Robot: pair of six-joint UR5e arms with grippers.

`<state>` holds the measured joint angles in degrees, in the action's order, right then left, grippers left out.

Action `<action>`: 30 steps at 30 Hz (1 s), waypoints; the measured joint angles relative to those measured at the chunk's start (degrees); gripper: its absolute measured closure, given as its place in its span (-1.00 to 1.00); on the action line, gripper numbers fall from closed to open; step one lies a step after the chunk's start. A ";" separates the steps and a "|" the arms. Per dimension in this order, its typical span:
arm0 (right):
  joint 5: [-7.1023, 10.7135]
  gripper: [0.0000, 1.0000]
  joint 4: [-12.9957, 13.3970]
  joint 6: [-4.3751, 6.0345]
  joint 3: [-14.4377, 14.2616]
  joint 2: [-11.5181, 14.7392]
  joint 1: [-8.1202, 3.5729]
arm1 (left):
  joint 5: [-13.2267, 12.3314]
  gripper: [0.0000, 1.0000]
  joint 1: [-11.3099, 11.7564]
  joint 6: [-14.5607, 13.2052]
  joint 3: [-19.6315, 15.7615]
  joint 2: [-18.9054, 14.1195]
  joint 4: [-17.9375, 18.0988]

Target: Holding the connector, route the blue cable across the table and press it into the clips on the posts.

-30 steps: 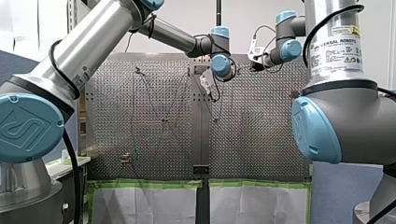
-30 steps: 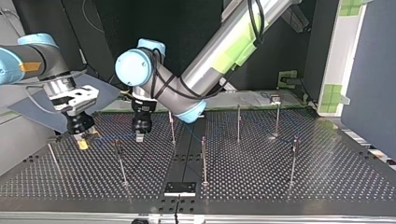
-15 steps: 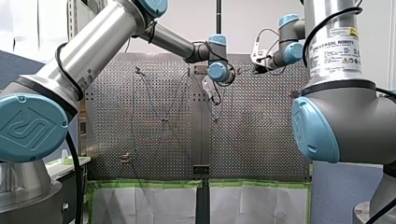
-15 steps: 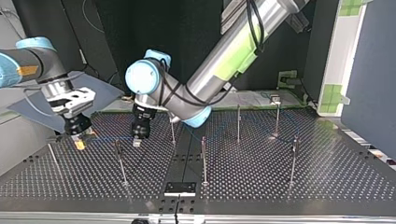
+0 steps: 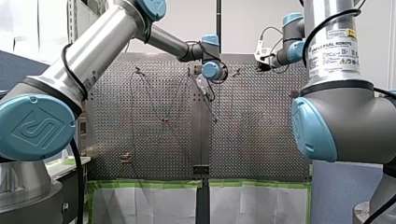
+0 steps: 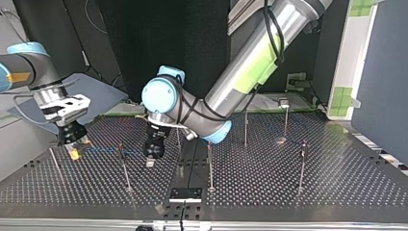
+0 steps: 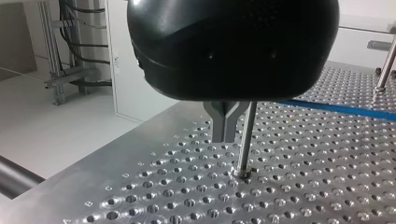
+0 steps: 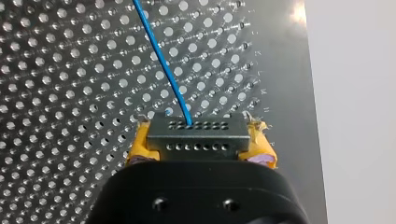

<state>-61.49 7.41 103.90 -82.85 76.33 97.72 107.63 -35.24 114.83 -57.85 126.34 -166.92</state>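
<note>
The thin blue cable (image 8: pixel 162 60) runs out of a grey connector (image 8: pixel 196 136), and my right gripper (image 8: pixel 198 151) is shut on that connector with its yellow pads (image 8: pixel 140 148). In the top view my right gripper (image 6: pixel 72 150) hovers low at the table's left, and the cable (image 6: pixel 103 149) stretches from it past a short post (image 6: pixel 123 166) toward my left gripper (image 6: pixel 151 160). My left gripper (image 7: pixel 225 125) is shut with nothing seen between its metal fingers, just beside a thin post (image 7: pixel 245 140) and a little above the table. The blue cable (image 7: pixel 337 108) lies beyond that post.
Several thin posts stand on the perforated table (image 6: pixel 260 187): post (image 6: pixel 210 166), post (image 6: pixel 245 127), post (image 6: pixel 285 120) and post (image 6: pixel 302 164). A black plate (image 6: pixel 185 194) sits at the table's near edge in the top view. The table's edge (image 7: pixel 116 154) is close beside my left gripper.
In the top view my left gripper moved right and toward the near edge, dropping lower. My right gripper drifted left and slightly nearer, still holding the connector.
</note>
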 joint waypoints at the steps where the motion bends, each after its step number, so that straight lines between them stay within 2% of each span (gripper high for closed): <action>1: 0.01 1.00 0.01 -0.01 0.00 -0.03 -0.11 | -0.10 1.00 0.10 -0.01 0.10 0.00 -0.18; 7: 0.17 1.00 0.12 -0.11 0.05 -0.13 -0.66 | -0.48 1.00 -0.13 -0.20 0.03 -0.03 -1.31; 8: 0.24 1.00 0.13 -0.12 0.05 -0.13 -0.74 | -0.64 0.77 -0.29 -0.24 -0.01 -0.03 -1.62; 9: 0.32 1.00 0.14 -0.15 0.05 -0.15 -0.80 | -0.79 0.77 -0.45 -0.30 -0.07 -0.04 -1.88; 11: 0.41 1.00 0.15 -0.20 0.06 -0.20 -0.86 | -1.23 0.38 -0.91 -0.44 -0.32 -0.06 -2.53; 12: 0.44 1.00 0.15 -0.22 0.05 -0.22 -0.86 | -1.38 0.38 -1.12 -0.48 -0.45 -0.06 -2.83; 14: 0.46 1.00 0.16 -0.25 0.05 -0.22 -0.93 | -1.57 -0.39 -1.62 -0.54 -0.82 -0.04 -3.39; 15: 0.47 1.00 0.16 -0.28 0.05 -0.23 -0.95 | -1.57 -0.39 -1.82 -0.55 -1.00 -0.06 -3.54; 17: 0.51 1.00 0.17 -0.31 0.06 -0.26 -0.99 | -1.48 -1.00 -2.24 -0.56 -1.36 -0.08 -3.74; 25: 0.54 1.00 0.22 -0.44 0.04 -0.31 -1.04 | 0.95 -1.00 -3.03 -0.70 -1.78 -0.09 -4.30; 30: 0.54 1.00 0.17 -0.49 0.02 -0.40 -1.05 | 1.52 -1.00 -3.51 -0.96 -1.80 -0.14 -6.66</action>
<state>-60.95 7.59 103.41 -82.82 75.93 96.67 109.15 -38.75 113.87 -59.65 126.21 -173.58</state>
